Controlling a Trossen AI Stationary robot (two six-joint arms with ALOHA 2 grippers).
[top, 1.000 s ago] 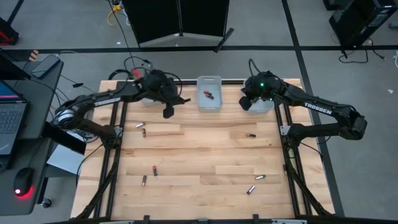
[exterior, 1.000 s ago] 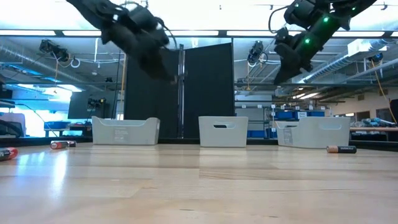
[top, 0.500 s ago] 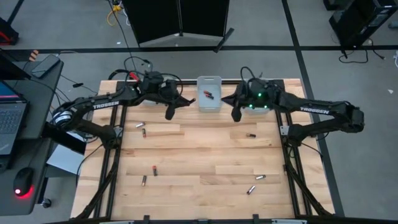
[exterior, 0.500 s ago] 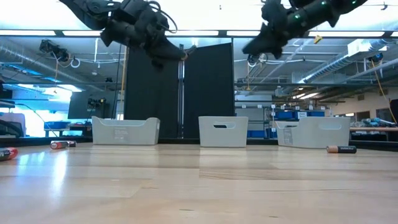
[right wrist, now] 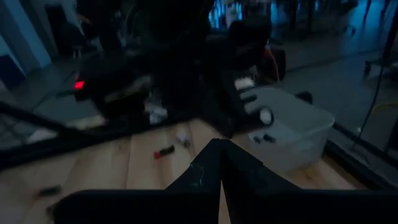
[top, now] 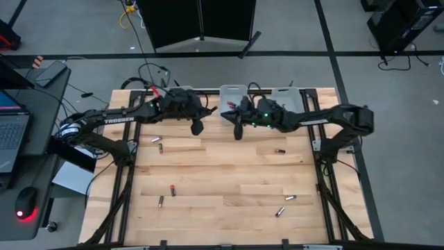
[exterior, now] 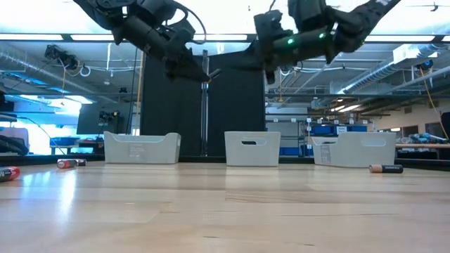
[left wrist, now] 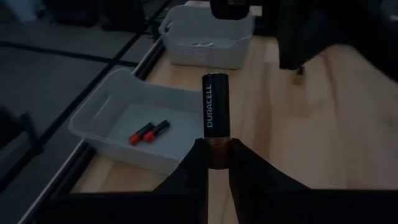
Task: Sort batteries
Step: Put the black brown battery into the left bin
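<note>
Left jaws (left wrist: 216, 163) clamping black battery (left wrist: 216, 118) near middle bin (left wrist: 112, 134), right jaws (right wrist: 219, 163) closed, empty

This is a robotics lab. Exposed ceiling ducts (exterior: 394, 67) run beyond the wooden worktop (top: 222, 173). A laptop desk (top: 24, 132) stands beside the worktop.

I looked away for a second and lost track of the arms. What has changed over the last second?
The right claw swung from above the right bin across to the middle bin, shut and empty, close to the left claw. The left claw barely shifted and stays clamped on the black Duracell battery. The loose batteries on the table lie where they were.
</note>
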